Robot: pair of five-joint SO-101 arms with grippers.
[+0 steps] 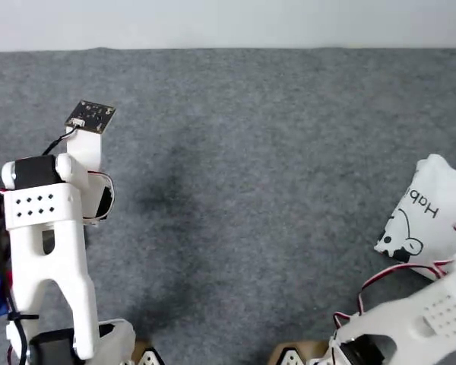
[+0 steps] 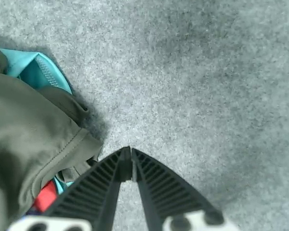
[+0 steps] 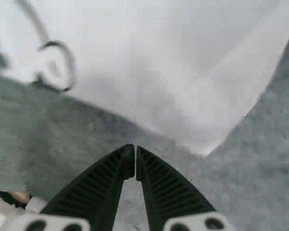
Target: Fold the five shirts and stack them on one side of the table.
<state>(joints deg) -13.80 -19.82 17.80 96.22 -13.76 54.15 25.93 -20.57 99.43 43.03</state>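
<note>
High view: white shirt (image 1: 433, 220) on grey felt (image 1: 251, 152).

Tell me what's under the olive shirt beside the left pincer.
A teal garment and a bit of red cloth poke out from under the olive shirt. How many more lie beneath is covered.

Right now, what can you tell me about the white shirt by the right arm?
The white shirt is soft cloth, folded or bunched compactly, with a black cartoon animal and lettering printed on it. It lies on the grey table at its right edge. The right arm overlaps its near corner; the shut right end effector sits just short of its edge.
</note>
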